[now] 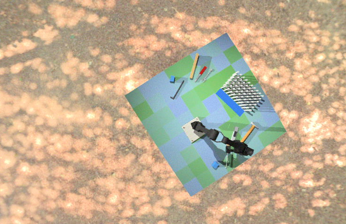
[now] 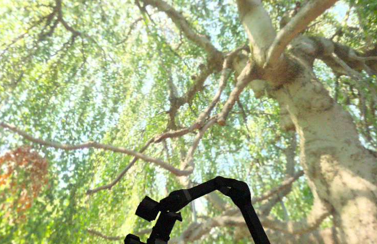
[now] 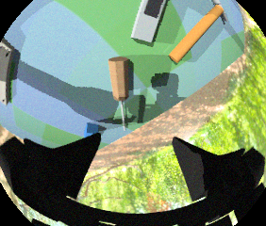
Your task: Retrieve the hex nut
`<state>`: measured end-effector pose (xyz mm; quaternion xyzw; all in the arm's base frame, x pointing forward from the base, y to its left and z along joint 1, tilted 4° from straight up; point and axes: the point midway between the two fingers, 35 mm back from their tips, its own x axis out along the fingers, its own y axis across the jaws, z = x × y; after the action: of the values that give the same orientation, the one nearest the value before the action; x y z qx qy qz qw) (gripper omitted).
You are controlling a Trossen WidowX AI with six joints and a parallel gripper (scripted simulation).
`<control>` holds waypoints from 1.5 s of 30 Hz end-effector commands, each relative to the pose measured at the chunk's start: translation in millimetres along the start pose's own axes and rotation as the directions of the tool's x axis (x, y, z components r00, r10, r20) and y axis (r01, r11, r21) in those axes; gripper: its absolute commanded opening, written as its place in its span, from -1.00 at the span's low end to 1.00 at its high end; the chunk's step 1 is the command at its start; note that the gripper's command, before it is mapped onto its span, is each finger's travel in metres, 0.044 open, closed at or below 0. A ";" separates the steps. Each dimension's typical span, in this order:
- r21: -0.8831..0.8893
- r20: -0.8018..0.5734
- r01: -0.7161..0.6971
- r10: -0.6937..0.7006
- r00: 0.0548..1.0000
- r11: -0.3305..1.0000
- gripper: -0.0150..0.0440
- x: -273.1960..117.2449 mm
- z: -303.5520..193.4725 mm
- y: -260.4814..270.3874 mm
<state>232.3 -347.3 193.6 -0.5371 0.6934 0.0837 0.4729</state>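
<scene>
The metal spacers (image 1: 242, 92) stand in a dense block at the right of the table, with the blue taped strip (image 1: 229, 102) along their lower-left side. The nut cannot be made out in any view. A black hooked bar (image 1: 177, 89) lies on the table's upper-left part. A wooden-handled tool with a thin metal shaft (image 1: 226, 161) (image 3: 119, 77) lies near the lower edge; the arm hides its handle in the top view. My gripper (image 3: 137, 138) is open and empty, above the table's lower-right side, away from the spacers. The wrist view shows the wooden-handled tool beyond the fingertips.
A hammer (image 1: 247, 133) (image 3: 196, 33) and a grey tool (image 1: 234, 133) (image 3: 147, 24) lie beside the arm. A wooden stick (image 1: 194, 66), red-handled screwdriver (image 1: 202, 70) and wrench (image 1: 204, 79) lie at the top. Blue blocks stand at upper left (image 1: 172, 79) and near the lower edge (image 1: 215, 164).
</scene>
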 end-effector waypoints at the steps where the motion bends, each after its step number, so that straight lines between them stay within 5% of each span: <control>1: -0.028 -0.001 -0.009 0.009 1.000 1.000 1.00 0.9 1.4 -0.1; 7: -0.027 0.000 -0.009 0.009 1.000 1.000 1.00 42.7 39.2 15.2; 22: -0.028 0.000 -0.009 0.009 1.000 1.000 1.00 45.6 37.1 19.2; 28: -0.028 0.000 -0.009 0.009 1.000 1.000 0.47 45.6 37.1 19.2; 45: -0.028 0.000 -0.009 0.009 1.000 1.000 0.46 57.2 44.3 22.1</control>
<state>240.7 -349.4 127.5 -0.5413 0.6944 0.0871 0.4661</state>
